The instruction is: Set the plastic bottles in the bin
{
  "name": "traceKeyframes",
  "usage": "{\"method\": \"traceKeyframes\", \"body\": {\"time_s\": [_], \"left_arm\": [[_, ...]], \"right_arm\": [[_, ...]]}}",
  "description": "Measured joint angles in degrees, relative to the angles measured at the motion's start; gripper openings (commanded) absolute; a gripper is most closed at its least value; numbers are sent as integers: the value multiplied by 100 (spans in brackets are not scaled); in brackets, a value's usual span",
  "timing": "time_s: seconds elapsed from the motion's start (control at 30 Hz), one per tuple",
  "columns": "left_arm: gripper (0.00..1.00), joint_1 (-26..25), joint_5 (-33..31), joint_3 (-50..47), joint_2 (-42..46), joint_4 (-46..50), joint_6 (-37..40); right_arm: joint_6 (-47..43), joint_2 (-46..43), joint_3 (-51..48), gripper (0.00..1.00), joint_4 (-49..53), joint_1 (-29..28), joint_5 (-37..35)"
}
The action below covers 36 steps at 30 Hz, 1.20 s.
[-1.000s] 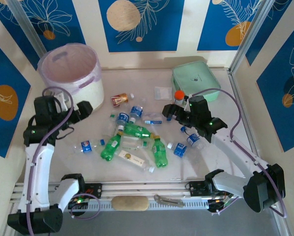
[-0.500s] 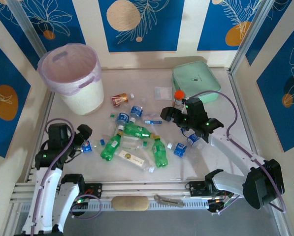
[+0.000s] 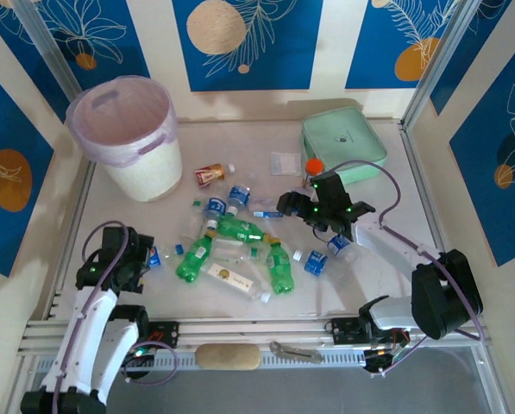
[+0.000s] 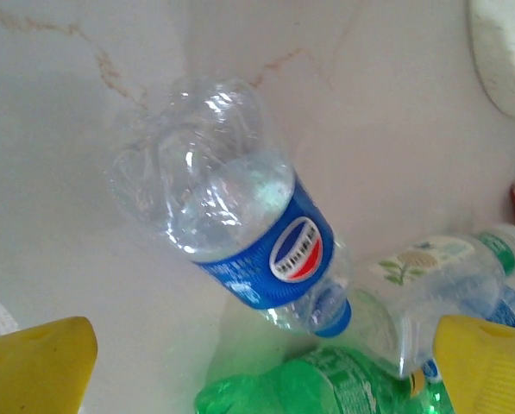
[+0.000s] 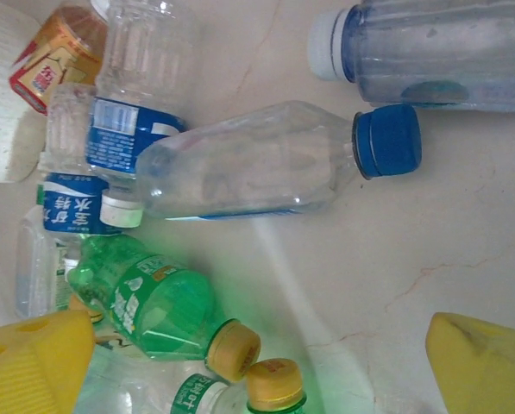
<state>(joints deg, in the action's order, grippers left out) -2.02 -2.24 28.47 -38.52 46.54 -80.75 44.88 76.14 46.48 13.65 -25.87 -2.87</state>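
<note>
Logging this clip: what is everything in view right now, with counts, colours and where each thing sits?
bin: one, white with a pinkish liner, far left of the table
green bottles: three, green, table centre
clear bottles: several, blue labels or caps, scattered around the green ones; exact count unclear
red-brown labelled bottle: one, just right of the bin
case: one, mint green, far right
jar: one, orange cap, at the case's near left corner
packet: one, whitish, between bin and case
pad: one, beige, near edge
tool: one, metallic, right of the pad
left gripper: open, yellow fingers, above one of the clear bottles, left of the green ones
right gripper: open, yellow fingers, above bottles on the right side
</note>
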Motion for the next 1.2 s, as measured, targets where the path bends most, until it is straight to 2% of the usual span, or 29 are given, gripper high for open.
{"method": "traceKeyframes", "body": {"time_s": [0.4,0.57,0.8,1.0,1.2], "left_arm": [[99,-90,-411,-219,-2138,-1923,-741],[98,-107,-494,-142,-2610,-1954,-942],[81,-155,-621,-79,-2769,-1786,-1091],[58,-166,-678,-120,-2723,-1628,-1174],[48,-177,-717,-151,-2511,-1578,-1174]], "right_arm": [[-59,63,2,99,-308,87,55],[-33,55,0,99,-380,138,52],[9,-4,-11,99,-393,190,48],[11,-7,-11,99,-404,223,55],[11,33,-9,99,-407,223,59]]}}
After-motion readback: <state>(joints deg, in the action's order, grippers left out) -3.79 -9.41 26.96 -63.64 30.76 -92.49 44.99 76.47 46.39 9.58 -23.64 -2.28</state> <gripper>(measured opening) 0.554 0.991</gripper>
